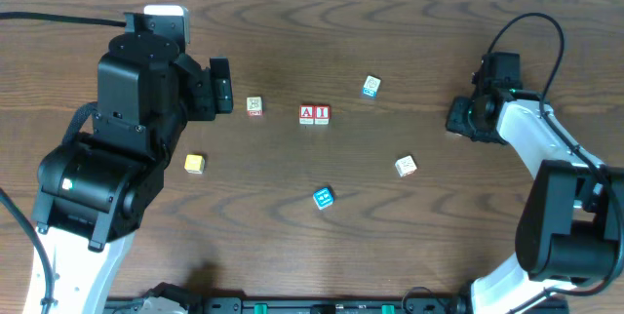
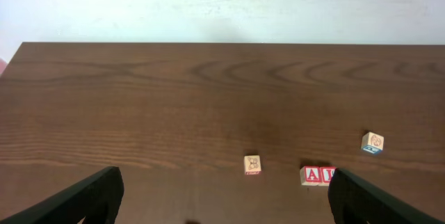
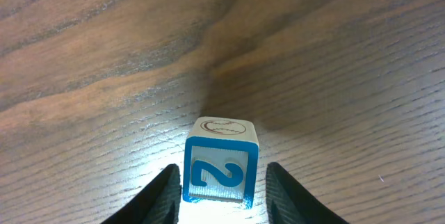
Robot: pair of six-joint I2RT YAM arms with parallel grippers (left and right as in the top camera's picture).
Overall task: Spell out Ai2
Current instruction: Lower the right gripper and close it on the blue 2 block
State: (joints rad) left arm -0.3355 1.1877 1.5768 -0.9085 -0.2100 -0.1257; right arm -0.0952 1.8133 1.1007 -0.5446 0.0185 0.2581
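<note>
While your left gripper (image 1: 222, 86) hangs with its jaws spread wide and empty, your right gripper (image 3: 221, 200) closely brackets the 2 block (image 3: 221, 172) on both sides, though you cannot tell whether it pinches, well apart from the touching A and I blocks (image 1: 314, 114).

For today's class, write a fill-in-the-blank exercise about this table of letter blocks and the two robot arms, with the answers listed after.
1. The blue-edged block between the fingers of the right gripper shows the numeral ____.
2. The red-lettered blocks lying side by side read A and ____.
3. The left gripper holds nothing and is ____.
4. The yellow block lies nearest the ____ arm.
Missing words: 2; I; open; left.
</note>
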